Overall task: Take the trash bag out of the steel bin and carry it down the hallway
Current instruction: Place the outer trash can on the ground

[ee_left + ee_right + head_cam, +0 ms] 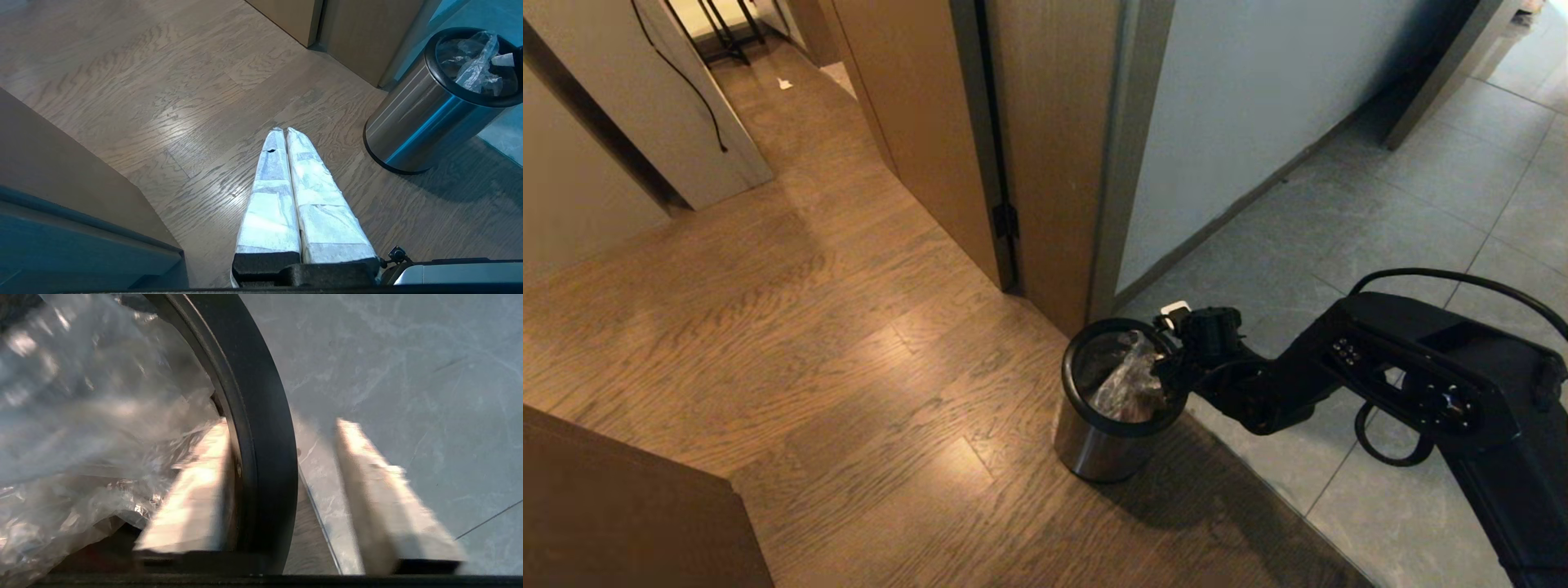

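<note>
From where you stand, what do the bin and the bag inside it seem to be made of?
The bin looks like polished steel, mirroring the floor, with a matte black rim, likely plastic. The bag looks like thin clear plastic: crinkled, glinting and see-through.

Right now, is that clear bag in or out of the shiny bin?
In: the trash bag sits crumpled inside the steel bin, below its black rim.

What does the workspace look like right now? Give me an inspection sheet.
Surface: wood floor meeting grey tiles.
Job's things: steel bin upright on the wood; trash bag inside it.
Clutter: white scrap far down the wood.
Grippers: right gripper fingers open, straddling the black rim; left gripper shut, over bare floor.
Cables: black cable hanging on the wall; cable loop over the right arm.
Surroundings: wooden door behind the bin.
</note>
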Controlling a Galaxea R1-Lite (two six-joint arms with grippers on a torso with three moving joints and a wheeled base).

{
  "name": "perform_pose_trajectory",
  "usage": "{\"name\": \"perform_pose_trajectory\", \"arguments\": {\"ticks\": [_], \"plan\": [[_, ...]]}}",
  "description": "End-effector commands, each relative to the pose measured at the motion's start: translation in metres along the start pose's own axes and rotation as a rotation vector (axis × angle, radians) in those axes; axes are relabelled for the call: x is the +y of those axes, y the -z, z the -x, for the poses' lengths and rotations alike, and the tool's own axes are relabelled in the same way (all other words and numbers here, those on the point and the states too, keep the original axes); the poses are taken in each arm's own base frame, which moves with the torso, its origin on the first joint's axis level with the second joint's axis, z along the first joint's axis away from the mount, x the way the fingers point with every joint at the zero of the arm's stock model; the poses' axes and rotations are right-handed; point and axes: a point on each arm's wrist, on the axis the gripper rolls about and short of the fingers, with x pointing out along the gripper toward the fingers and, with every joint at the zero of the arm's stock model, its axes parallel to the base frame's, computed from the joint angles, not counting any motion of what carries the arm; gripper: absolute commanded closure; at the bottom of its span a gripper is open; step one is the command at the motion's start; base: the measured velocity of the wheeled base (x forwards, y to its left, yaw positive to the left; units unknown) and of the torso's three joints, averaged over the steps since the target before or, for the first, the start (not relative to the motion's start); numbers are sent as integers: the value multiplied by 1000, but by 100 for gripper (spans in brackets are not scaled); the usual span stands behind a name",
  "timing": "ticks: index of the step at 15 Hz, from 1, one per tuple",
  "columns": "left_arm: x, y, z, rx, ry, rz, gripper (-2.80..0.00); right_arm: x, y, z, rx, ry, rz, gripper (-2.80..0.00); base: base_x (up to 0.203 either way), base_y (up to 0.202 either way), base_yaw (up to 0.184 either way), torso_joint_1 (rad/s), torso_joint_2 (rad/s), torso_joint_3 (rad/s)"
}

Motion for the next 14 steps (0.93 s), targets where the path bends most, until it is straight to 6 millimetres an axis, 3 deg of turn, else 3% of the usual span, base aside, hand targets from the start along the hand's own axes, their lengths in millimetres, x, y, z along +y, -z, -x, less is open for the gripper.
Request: {"name": "perform_pose_trajectory", "arguments": {"ticks": [1,10,14], "plan": [[0,0,0,0,0,0,0,0,-2,1,-6,2,0,0,0,0,0,0,0,0],[0,0,0,0,0,0,0,-20,-47,35,-89,17,-26,0,0,0,0,0,0,0],[0,0,0,0,0,0,0,-26,-52,50,-95,20,-28,0,0,0,0,0,0,0]]}}
